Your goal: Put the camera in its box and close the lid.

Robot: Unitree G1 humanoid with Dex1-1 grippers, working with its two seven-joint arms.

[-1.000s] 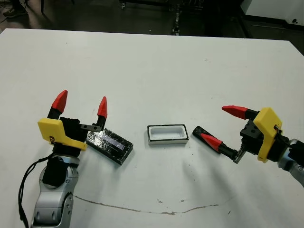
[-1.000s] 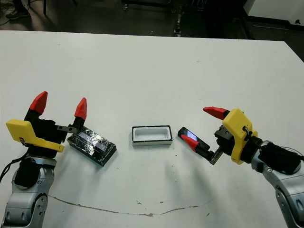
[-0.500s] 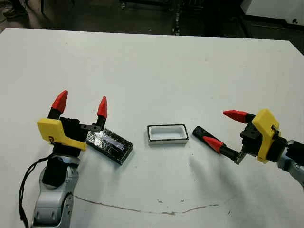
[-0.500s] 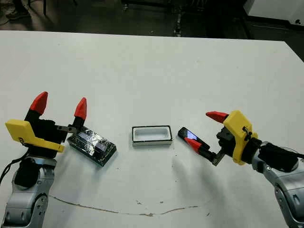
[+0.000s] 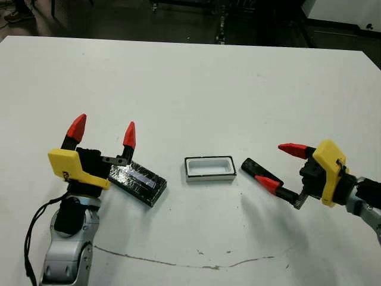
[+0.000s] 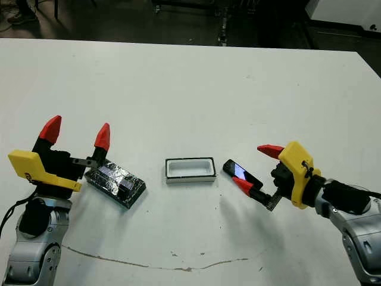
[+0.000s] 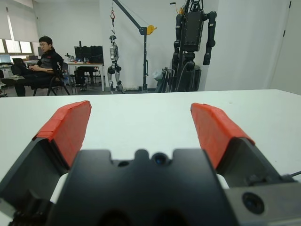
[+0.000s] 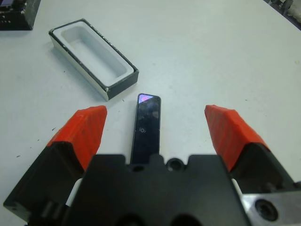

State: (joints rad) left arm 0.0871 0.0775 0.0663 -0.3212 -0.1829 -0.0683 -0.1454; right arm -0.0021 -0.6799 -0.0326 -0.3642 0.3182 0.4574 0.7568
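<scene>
The camera (image 5: 251, 165), a slim black bar, lies flat on the white table just right of the box (image 5: 210, 177), an open tray with white lining. My right gripper (image 5: 278, 165) hovers open over the camera's outer end. In the right wrist view the camera (image 8: 146, 123) runs between the two red fingers toward the box (image 8: 77, 63). The glossy black lid (image 5: 138, 182) with its pale stripe lies left of the box. My left gripper (image 5: 102, 131) stands open above the lid's left end, holding nothing.
A thin dark crack line (image 5: 178, 262) runs across the table near the front edge. A person (image 7: 42, 66) sits at a desk far beyond the table, with idle robots (image 7: 193, 42) on stands in the room.
My right gripper has sunk a little and drifted slightly right, staying open over the camera. The left arm, lid, box and camera have not moved.
</scene>
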